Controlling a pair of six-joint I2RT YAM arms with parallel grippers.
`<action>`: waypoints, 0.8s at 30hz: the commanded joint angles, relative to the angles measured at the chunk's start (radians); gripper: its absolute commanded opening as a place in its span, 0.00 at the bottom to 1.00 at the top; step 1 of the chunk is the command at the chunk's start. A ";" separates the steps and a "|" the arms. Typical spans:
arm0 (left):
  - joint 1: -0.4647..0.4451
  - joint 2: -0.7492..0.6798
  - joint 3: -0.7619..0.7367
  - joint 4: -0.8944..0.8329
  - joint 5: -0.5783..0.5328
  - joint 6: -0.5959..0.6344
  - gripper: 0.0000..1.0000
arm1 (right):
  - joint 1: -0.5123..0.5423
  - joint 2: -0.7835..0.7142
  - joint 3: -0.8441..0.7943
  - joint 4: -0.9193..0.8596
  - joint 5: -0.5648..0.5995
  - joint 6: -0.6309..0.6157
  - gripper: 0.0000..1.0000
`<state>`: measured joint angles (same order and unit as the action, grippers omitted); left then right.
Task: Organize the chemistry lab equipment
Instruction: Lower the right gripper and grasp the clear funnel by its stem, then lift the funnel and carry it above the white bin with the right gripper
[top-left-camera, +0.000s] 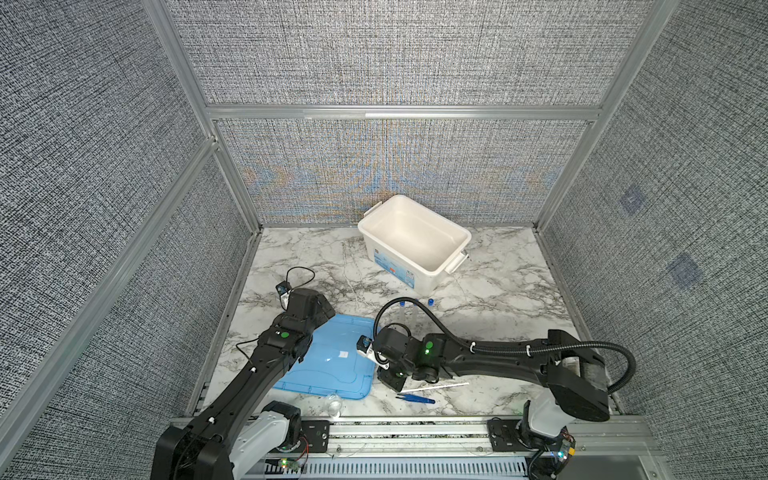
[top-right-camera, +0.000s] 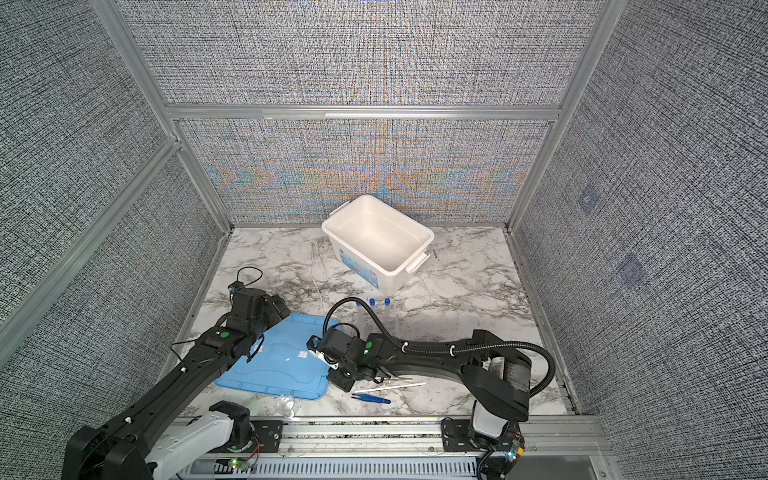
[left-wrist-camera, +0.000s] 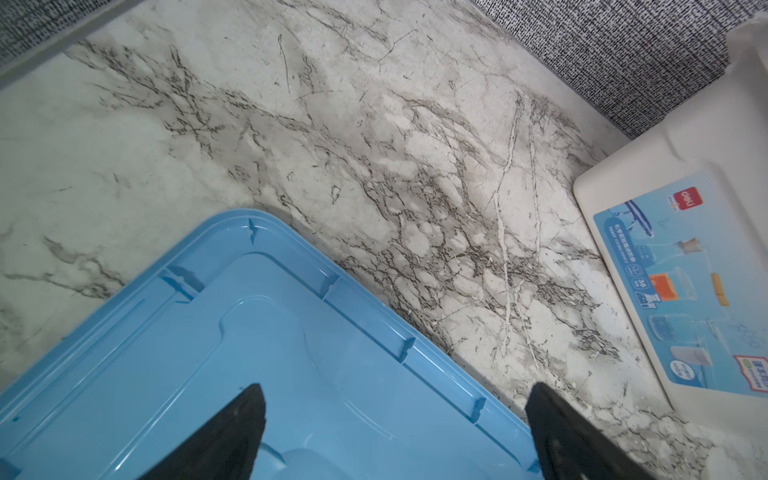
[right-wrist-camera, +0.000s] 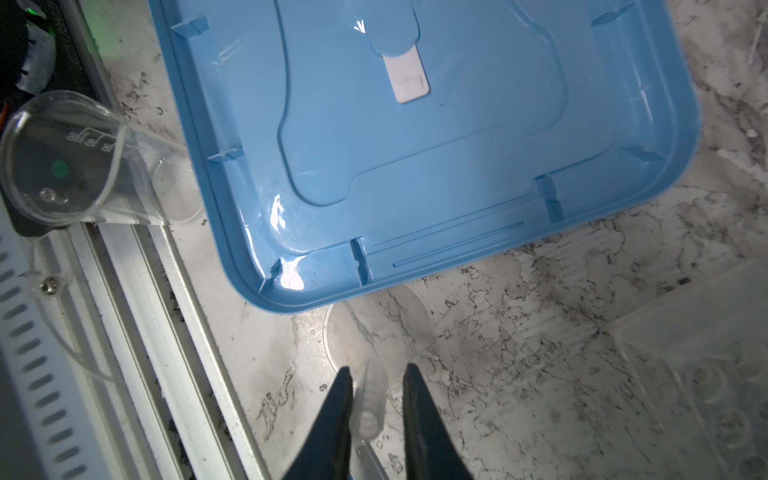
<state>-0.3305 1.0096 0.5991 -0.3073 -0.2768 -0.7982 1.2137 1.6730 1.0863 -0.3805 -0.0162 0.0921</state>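
My right gripper (right-wrist-camera: 376, 372) stands low over the marble beside the lid, jaws narrowly apart round the clear-capped end of the silver tweezers (right-wrist-camera: 369, 399). The cap lies against one finger. A flat clear dish (right-wrist-camera: 376, 332) lies just ahead of the tips. The thin white stick (top-left-camera: 434, 387) and blue tweezers (top-left-camera: 415, 399) lie near the front edge. Blue-capped tubes (top-left-camera: 431, 301) stand upright in the clear rack (right-wrist-camera: 698, 365) behind that arm. My left gripper (left-wrist-camera: 395, 388) hangs wide open and empty over the lid's far corner.
The flat light-blue lid (top-left-camera: 332, 365) lies front-left. The white tub (top-left-camera: 468, 237) stands open at the back, slightly right. A clear measuring cup (top-left-camera: 334, 404) stands upright by the front rail (top-left-camera: 415, 428). Fabric walls close in three sides.
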 joint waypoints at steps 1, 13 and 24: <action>0.002 0.009 0.009 0.017 0.012 -0.015 0.99 | 0.001 0.001 0.013 -0.014 -0.004 -0.009 0.17; 0.001 -0.011 0.008 0.012 -0.005 0.010 0.99 | -0.003 -0.081 0.035 -0.084 -0.022 0.026 0.09; 0.001 -0.023 0.073 -0.024 -0.020 0.035 0.99 | -0.136 -0.209 0.388 -0.386 0.038 -0.073 0.08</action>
<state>-0.3302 0.9871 0.6624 -0.3161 -0.2855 -0.7834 1.1137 1.4879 1.4204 -0.6674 -0.0067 0.0689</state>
